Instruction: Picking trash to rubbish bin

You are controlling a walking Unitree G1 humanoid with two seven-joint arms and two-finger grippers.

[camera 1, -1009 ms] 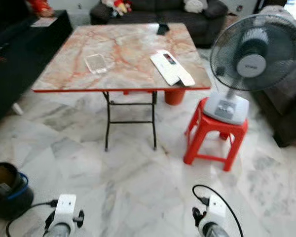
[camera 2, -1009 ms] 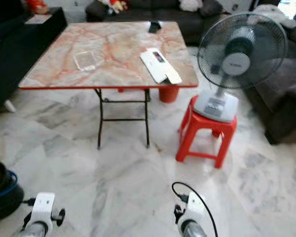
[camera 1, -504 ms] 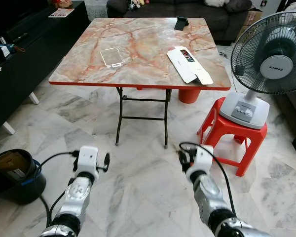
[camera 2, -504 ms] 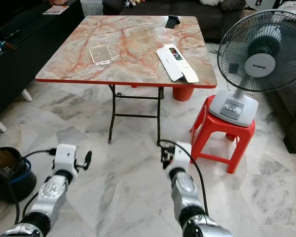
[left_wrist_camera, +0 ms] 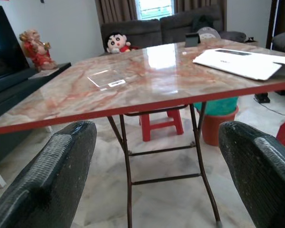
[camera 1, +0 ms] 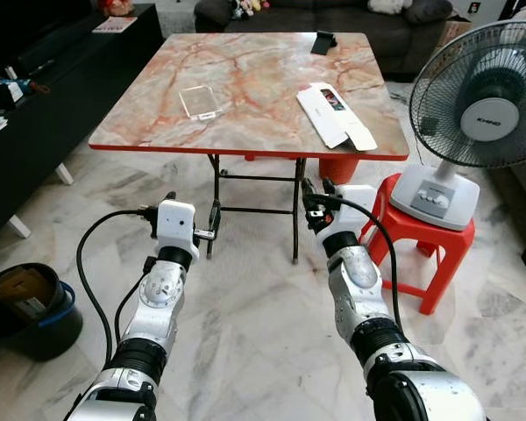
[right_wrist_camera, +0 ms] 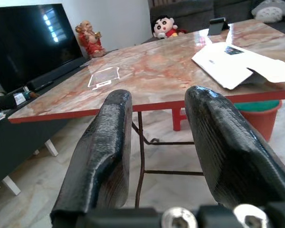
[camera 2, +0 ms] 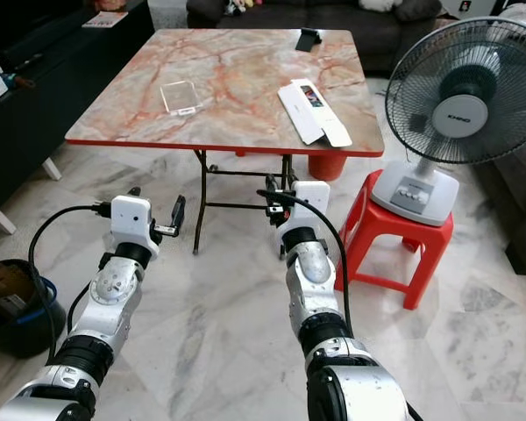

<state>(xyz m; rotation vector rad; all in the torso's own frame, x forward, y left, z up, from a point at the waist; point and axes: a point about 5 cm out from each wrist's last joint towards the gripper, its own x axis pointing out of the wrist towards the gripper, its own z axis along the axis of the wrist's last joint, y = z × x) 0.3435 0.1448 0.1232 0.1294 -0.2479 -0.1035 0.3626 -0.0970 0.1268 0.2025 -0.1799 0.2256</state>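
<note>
On the marble-topped folding table (camera 1: 245, 79) lie a flattened white carton (camera 1: 336, 114), a clear plastic piece (camera 1: 199, 101) and a small black item (camera 1: 323, 41) at the far edge. The black rubbish bin (camera 1: 22, 307) with a blue rim stands on the floor at my lower left. Both arms are raised in front of the table, short of its near edge. My left gripper (camera 1: 193, 210) is wide open and holds nothing; its fingers (left_wrist_camera: 57, 175) frame the table legs. My right gripper (camera 1: 316, 189) is open more narrowly, with nothing between its fingers (right_wrist_camera: 104, 142).
A standing fan (camera 1: 473, 105) sits on a red plastic stool (camera 1: 412, 241) to the right of the table. An orange bucket (camera 1: 336, 168) stands under the table's far side. A dark TV cabinet (camera 1: 44, 96) runs along the left, a sofa (camera 1: 272, 13) behind.
Both arms have risen from low in view and now reach forward toward the table. The camera has shifted; the things on the table have not moved.
</note>
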